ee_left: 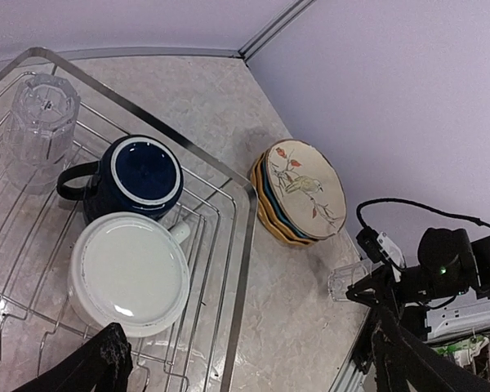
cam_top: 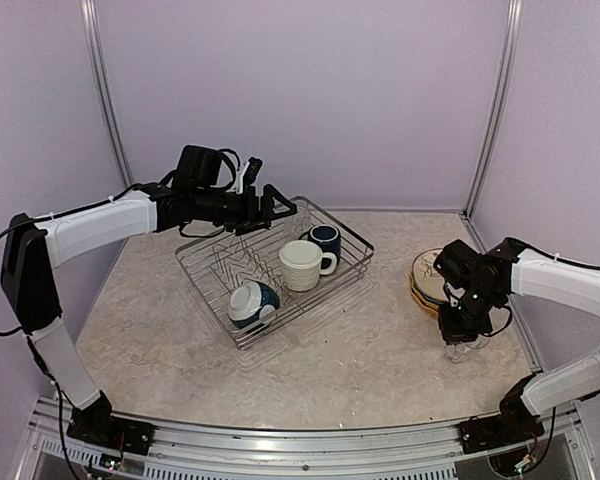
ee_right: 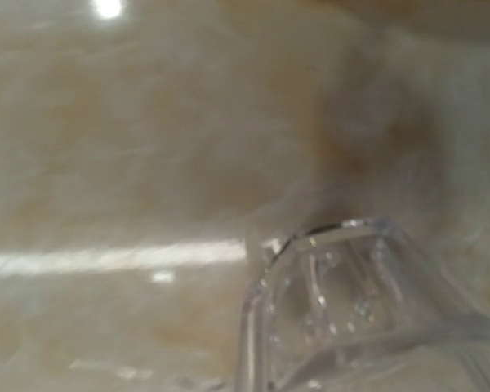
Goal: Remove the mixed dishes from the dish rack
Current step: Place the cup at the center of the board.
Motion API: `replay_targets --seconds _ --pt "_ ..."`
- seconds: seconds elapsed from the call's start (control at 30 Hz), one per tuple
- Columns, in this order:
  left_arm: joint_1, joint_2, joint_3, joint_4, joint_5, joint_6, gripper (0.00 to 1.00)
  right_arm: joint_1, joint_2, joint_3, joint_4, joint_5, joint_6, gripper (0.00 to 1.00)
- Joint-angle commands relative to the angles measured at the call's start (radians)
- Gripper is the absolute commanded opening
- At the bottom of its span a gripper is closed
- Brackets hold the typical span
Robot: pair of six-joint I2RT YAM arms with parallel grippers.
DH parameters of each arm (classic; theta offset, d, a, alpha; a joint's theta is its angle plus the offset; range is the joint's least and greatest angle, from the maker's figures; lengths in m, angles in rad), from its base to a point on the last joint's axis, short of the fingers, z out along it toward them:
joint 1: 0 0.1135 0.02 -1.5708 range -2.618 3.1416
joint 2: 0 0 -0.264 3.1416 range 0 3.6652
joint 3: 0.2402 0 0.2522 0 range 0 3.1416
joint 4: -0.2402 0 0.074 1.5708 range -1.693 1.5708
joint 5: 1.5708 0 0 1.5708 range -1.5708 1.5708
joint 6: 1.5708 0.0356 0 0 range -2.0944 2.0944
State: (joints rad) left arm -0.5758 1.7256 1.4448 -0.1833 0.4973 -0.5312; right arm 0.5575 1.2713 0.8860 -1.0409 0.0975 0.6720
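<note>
Rightward, right tool (cam_top: 463,336) (closed) gripping clear glass (ee_left: 346,282), plate stack (cam_top: 426,283) beside

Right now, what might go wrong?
1. The right tool pinches a clear glass low beside the plate stack; it could knock the plates or tip on release.
2. The left tool hangs open over the dish rack; lifting the cream mug might jostle the navy mug close beside it.

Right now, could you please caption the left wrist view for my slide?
Navy mug, cream mug and clear glass in the dish rack; bird-pattern plate tops a stack beside it.
</note>
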Motion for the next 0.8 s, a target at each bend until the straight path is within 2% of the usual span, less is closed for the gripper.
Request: replay_targets --seconds 0.0,0.17,0.37,0.63,0.77 --pt "-0.020 0.032 0.047 -0.138 0.004 0.015 0.99 -0.050 -0.013 -0.062 0.103 0.066 0.075 0.00" --pt "-0.066 0.049 0.098 -0.287 -0.101 0.085 0.99 -0.087 -0.013 -0.092 0.120 0.126 0.080 0.04" --pt "-0.070 0.087 0.150 -0.348 -0.171 0.096 0.99 -0.115 0.008 -0.100 0.144 0.167 0.066 0.19" --pt "-0.025 0.279 0.428 -0.488 -0.286 0.117 0.99 -0.119 -0.010 -0.059 0.133 0.185 0.048 0.56" --pt "0.006 0.380 0.571 -0.523 -0.332 0.146 0.98 -0.120 -0.086 -0.012 0.123 0.173 0.002 0.78"
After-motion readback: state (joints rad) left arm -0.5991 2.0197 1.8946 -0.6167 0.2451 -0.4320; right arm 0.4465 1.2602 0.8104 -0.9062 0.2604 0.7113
